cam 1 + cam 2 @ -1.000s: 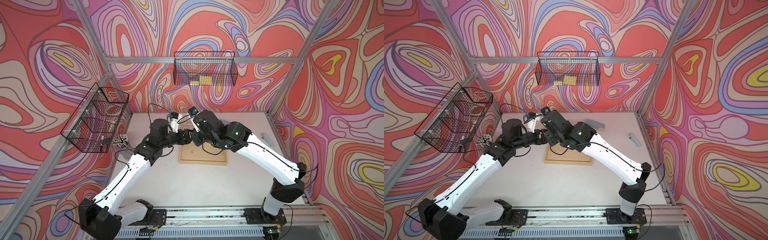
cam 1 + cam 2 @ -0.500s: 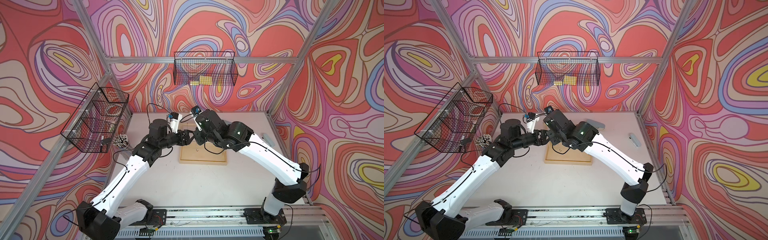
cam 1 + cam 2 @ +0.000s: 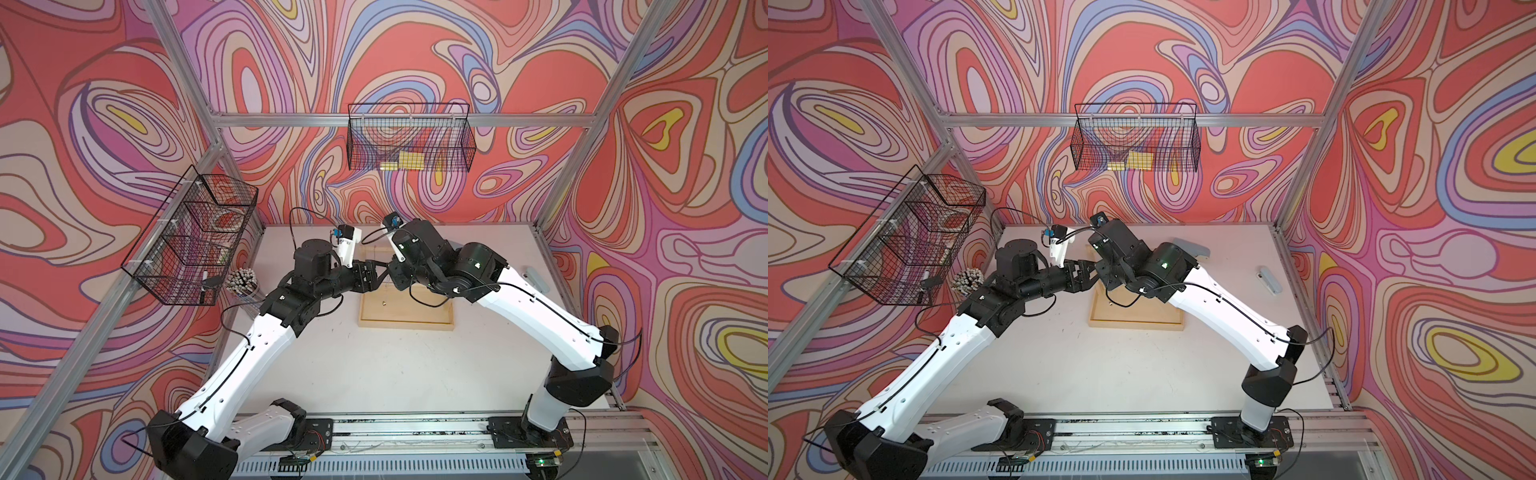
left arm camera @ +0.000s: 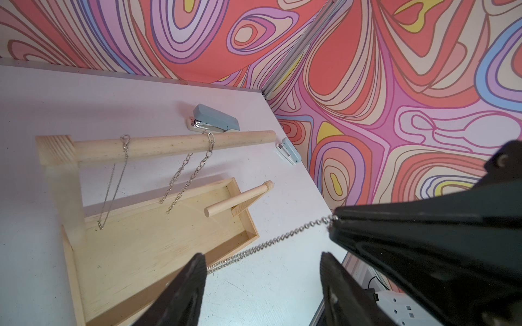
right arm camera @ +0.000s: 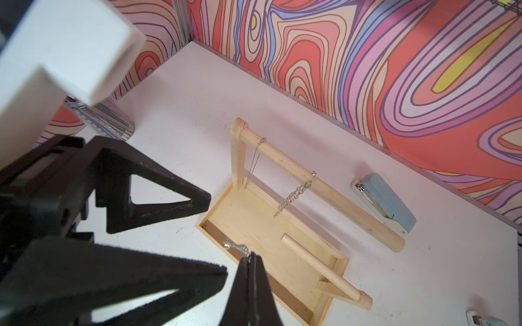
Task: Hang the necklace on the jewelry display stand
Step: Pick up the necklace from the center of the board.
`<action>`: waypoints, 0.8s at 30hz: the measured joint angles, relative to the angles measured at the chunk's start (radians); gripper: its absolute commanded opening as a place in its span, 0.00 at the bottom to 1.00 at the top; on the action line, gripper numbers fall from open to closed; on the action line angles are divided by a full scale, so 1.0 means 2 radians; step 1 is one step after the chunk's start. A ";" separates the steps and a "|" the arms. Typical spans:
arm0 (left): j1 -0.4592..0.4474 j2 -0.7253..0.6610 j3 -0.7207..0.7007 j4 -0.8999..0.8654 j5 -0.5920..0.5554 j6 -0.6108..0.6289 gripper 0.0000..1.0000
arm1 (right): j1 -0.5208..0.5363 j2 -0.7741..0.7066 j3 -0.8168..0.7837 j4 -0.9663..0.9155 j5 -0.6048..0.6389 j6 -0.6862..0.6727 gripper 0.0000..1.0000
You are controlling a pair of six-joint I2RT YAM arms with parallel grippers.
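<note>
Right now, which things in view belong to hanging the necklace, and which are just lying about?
Job: necklace, pinched in the shut right hand; open left hand; jewelry display stand.
Lying about: large stapler, small stapler, pencil cup, back wire basket, side wire basket, thin chain, thick chain, both already hung.

On my white table (image 3: 395, 365) lay a large stapler (image 4: 216, 122) and, apart from it toward my right wall, a small stapler (image 4: 288, 151). A cup of pencils (image 3: 241, 280) stood near the side basket (image 3: 191, 245); the back basket (image 3: 409, 141) held yellow pads (image 3: 409, 161).

White arms (image 3: 257, 345), black joints (image 3: 577, 382), thin black cables (image 3: 540, 297).
</note>
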 measured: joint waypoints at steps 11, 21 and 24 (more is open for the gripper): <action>0.000 0.007 0.003 0.006 -0.010 0.000 0.67 | 0.000 -0.005 -0.004 0.000 -0.009 0.000 0.00; 0.000 0.016 0.003 0.013 -0.011 0.000 0.67 | 0.000 -0.006 -0.004 0.000 -0.012 0.000 0.00; 0.000 0.016 0.003 0.014 -0.011 0.000 0.67 | 0.000 -0.006 -0.004 0.000 -0.013 0.000 0.00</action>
